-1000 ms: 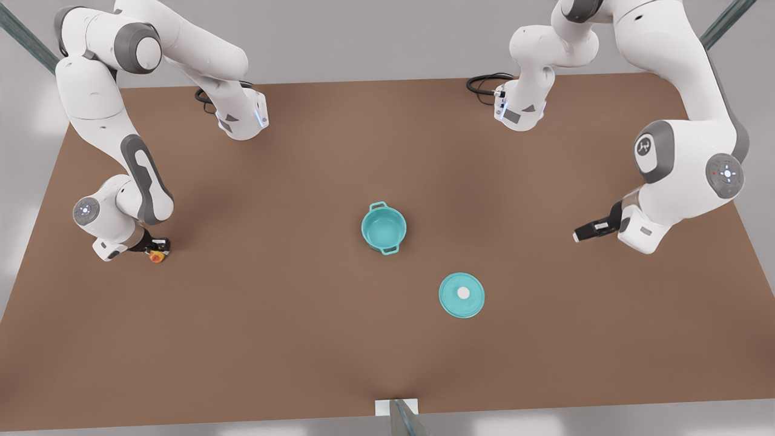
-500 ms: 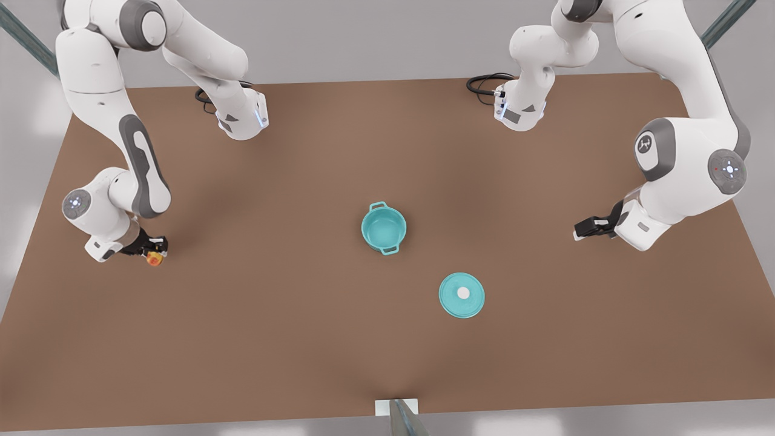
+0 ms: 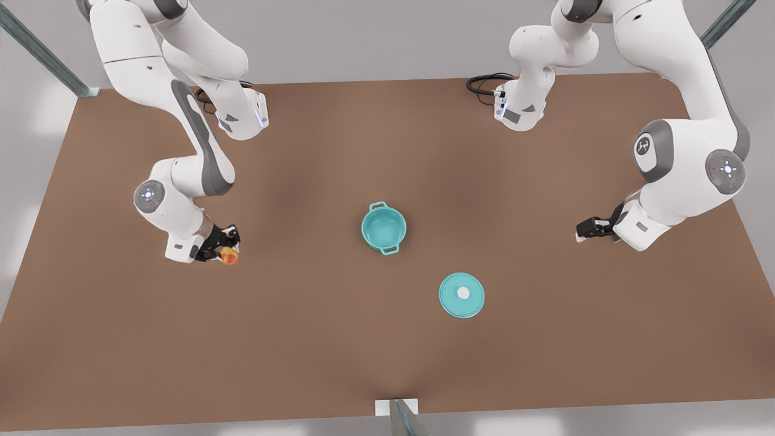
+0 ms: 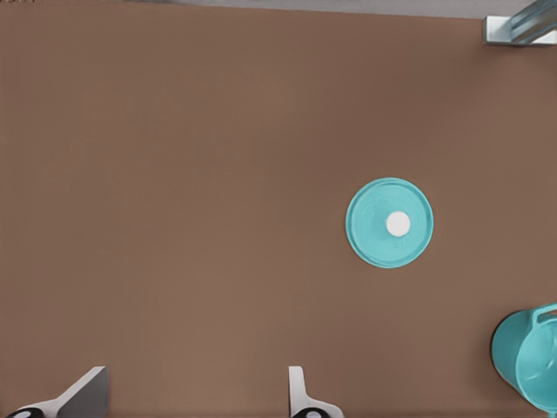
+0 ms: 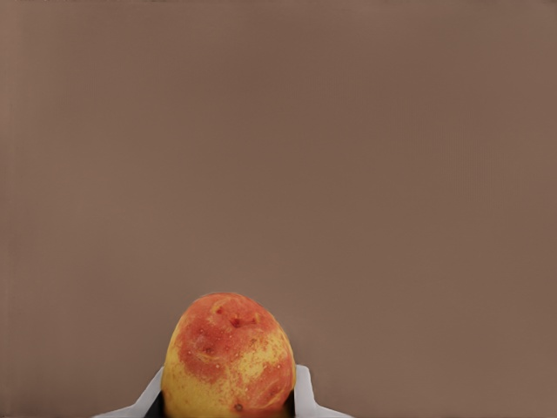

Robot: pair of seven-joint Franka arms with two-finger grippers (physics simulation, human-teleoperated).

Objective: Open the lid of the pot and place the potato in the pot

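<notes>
Two arms: both Frankas reach over the brown table from its far edge, one on each side of the front view.
Pot lid: nearest thing, flat on the table with its white knob up, off the pot and apart from it toward the front view's right; it also appears in the left wrist view.
Right gripper: on the front view's left, raised off the table, clenched on the potato; the forearm bends down from a high elbow and the wrist tips toward the pot.
Potato: yellow with orange-red patches, pinched between the two fingers, well apart from the pot.
Pot: mid-table, upright, uncovered, teal inside, one loop handle toward the far edge and one toward the near edge; its rim appears in the left wrist view.
Left gripper: on the front view's right, pointing down from a folded arm, fingers spread apart with nothing between them, well away from lid and pot; this arm waits.
</notes>
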